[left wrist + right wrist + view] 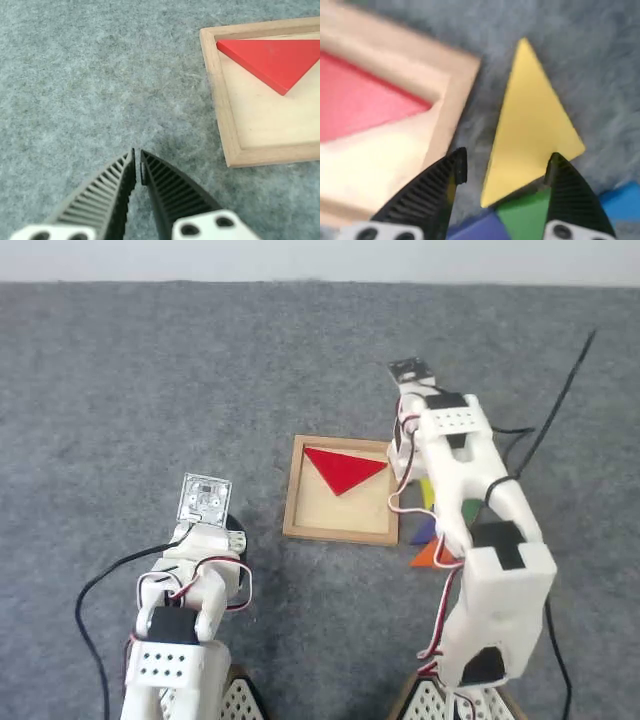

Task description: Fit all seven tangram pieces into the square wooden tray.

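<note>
Your square wooden tray (340, 533) sits mid-desk on the grey felt desk (150, 390). One piece is in it: the red triangle (342, 470). Its long edge runs along the tray's 12 o'clock wall and its apex points toward 6 o'clock. The rest of the tray floor is bare wood.

The other pieces you can see lie on the felt at the tray's 3 to 4 o'clock side, partly under your right arm (470, 490). There is a yellow triangle (530, 120) just beside the tray's outer wall. A green piece (520, 220) touches the yellow triangle's wide end, and a purple piece (475, 227) and a blue piece (620, 200) sit on either side of the green. In the high view an orange piece (428, 555) lies nearest 4 o'clock.

Your right gripper (507, 167) hangs over the yellow triangle's wide end with its fingers apart, one on each side of it. Whether they touch it cannot be told.

Your left arm (190, 590) is at the tray's 8 o'clock. The left gripper (137, 165) is over bare felt, near the tray's corner. Its fingers are together with only a thin slit between them, and they hold nothing.
</note>
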Controlling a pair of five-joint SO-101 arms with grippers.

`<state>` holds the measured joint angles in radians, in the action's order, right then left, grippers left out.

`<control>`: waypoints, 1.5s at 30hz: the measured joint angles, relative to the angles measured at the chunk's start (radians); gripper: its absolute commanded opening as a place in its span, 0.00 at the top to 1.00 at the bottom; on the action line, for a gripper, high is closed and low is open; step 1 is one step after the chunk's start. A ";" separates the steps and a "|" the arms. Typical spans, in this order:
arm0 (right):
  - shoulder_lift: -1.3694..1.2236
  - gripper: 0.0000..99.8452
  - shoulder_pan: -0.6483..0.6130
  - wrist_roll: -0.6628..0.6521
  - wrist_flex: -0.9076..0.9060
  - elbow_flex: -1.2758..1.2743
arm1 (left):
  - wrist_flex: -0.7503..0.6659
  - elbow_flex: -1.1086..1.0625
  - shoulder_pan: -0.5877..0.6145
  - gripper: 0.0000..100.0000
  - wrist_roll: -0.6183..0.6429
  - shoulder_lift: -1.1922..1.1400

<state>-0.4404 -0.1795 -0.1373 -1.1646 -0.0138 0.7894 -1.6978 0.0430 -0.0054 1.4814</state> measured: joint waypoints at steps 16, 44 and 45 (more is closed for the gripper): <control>-0.040 0.69 0.057 -0.092 -0.029 0.091 | 0.000 0.000 0.000 0.98 0.000 0.000; -0.244 0.82 0.080 -0.149 -0.152 0.358 | 0.000 0.000 0.000 0.98 0.000 0.000; -0.235 0.82 0.080 -0.141 -0.164 0.356 | 0.000 0.000 0.000 0.98 0.000 0.000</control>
<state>-0.6751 -0.0997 -0.2785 -1.3288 0.3422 0.7894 -1.6978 0.0430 -0.0054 1.4814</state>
